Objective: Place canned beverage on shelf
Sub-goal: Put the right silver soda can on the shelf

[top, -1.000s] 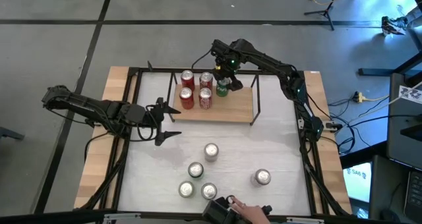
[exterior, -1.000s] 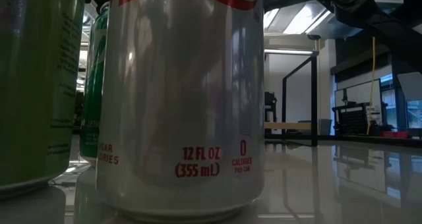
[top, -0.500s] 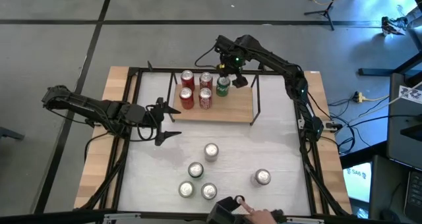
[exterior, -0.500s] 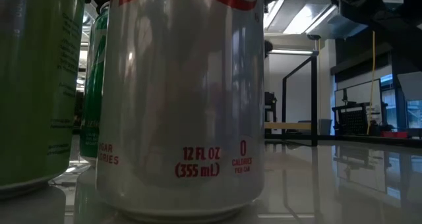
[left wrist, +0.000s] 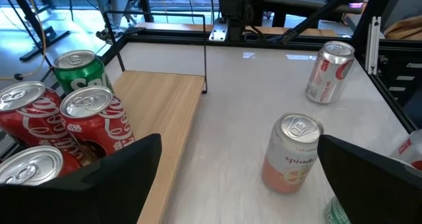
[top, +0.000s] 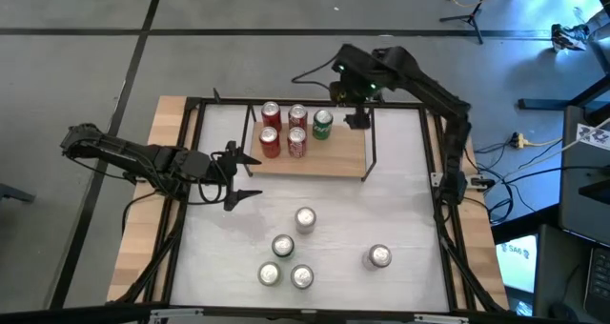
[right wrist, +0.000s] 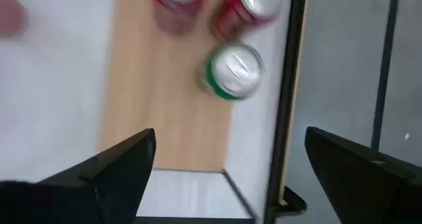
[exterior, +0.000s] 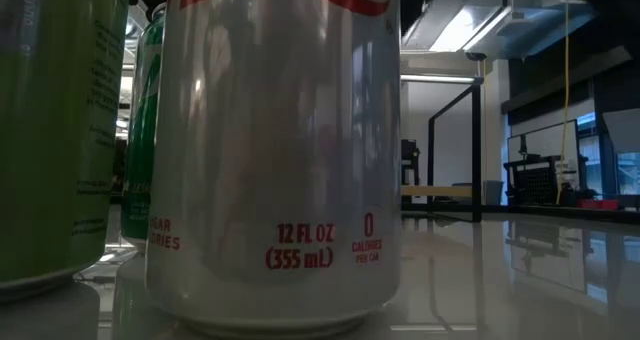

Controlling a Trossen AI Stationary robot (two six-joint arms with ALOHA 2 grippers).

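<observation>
High view: green can [top: 322, 124] stands upright on shelf [top: 334, 157], top up.

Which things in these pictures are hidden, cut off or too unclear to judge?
- Low view: a silver can close to the camera hides most of the table, the shelf and both arms.
- Left wrist view: the nearest red can is partly hidden by the left gripper's fingers.
- Right wrist view: the green can is blurred, so its label cannot be read.
- High view: the loose cans' labels are too small to read.
</observation>
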